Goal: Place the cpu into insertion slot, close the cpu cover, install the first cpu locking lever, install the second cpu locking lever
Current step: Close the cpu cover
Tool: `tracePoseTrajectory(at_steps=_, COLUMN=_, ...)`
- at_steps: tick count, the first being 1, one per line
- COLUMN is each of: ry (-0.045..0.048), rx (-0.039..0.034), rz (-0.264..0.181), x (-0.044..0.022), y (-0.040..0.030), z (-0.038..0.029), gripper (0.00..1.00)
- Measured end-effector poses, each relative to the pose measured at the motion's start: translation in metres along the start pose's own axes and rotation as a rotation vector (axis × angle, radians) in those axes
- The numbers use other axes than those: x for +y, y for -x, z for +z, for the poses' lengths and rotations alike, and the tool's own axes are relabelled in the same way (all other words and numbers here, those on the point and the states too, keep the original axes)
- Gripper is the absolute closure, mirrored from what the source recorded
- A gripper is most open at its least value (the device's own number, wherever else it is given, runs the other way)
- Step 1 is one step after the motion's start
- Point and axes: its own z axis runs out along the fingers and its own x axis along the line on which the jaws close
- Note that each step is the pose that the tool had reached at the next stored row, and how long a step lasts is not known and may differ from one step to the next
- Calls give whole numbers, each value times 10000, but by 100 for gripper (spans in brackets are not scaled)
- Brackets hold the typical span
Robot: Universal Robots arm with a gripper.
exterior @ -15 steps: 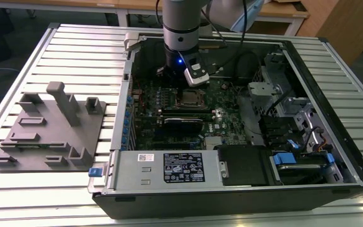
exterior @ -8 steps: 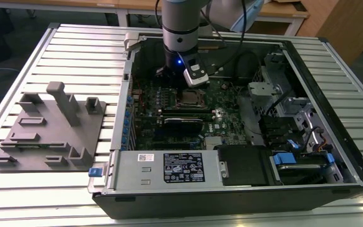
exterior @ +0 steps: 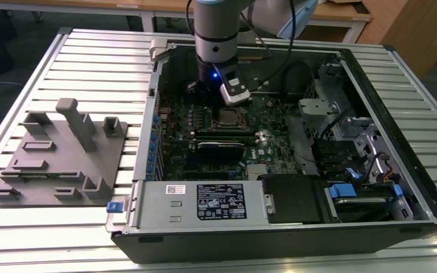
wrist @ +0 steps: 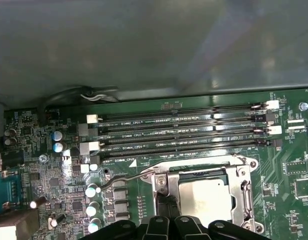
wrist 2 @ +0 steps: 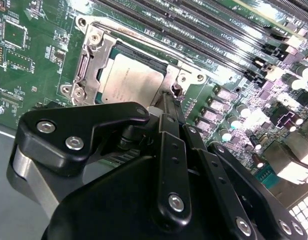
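Note:
The cpu lies flat in the insertion slot of the green motherboard, its dull silver top showing through the window of the cpu cover. The cover lies down around the chip in both wrist views. My gripper is shut, its black fingertips together at one edge of the cover. In the exterior view the gripper hangs just above the socket inside the open case. A thin wire locking lever sticks out sideways from the socket's corner.
Long black memory slots run beside the socket. Capacitors and a blue connector stand near the lever's end. The power supply box sits at the case front, drive bays on the exterior view's right, a grey fixture plate on its left.

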Motion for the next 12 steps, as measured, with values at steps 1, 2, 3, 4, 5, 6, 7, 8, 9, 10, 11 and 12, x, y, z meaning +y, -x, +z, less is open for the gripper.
tracePoseTrajectory(at_steps=1, ry=-3, rx=0, rz=0, x=-1, y=-3, z=5, gripper=90)
tracePoseTrajectory(at_steps=2, ry=-6, rx=0, rz=-1, x=-2, y=-5, z=8, gripper=90)
tracePoseTrajectory(at_steps=3, ry=-6, rx=0, rz=-2, x=-2, y=-6, z=8, gripper=90)
tracePoseTrajectory(at_steps=4, ry=-6, rx=0, rz=-2, x=-2, y=-6, z=8, gripper=90)
tracePoseTrajectory(at_steps=5, ry=-5, rx=-1, rz=-1, x=-2, y=-6, z=9, gripper=90)
tracePoseTrajectory(at_steps=6, ry=-2, rx=-3, rz=0, x=-1, y=-6, z=10, gripper=90)
tracePoseTrajectory(at_steps=7, ry=-4, rx=-2, rz=-1, x=-2, y=-7, z=11, gripper=90)
tracePoseTrajectory(at_steps=8, ry=-4, rx=-1, rz=-1, x=-2, y=-7, z=14, gripper=90)
tracePoseTrajectory(at_steps=9, ry=-6, rx=0, rz=-1, x=-2, y=-7, z=16, gripper=90)
tracePoseTrajectory(at_steps=10, ry=-6, rx=0, rz=-1, x=-2, y=-8, z=16, gripper=90)
tracePoseTrajectory(at_steps=11, ry=-7, rx=0, rz=-1, x=-2, y=-7, z=17, gripper=90)
tracePoseTrajectory(at_steps=12, ry=-6, rx=0, rz=-1, x=-2, y=-7, z=18, gripper=90)
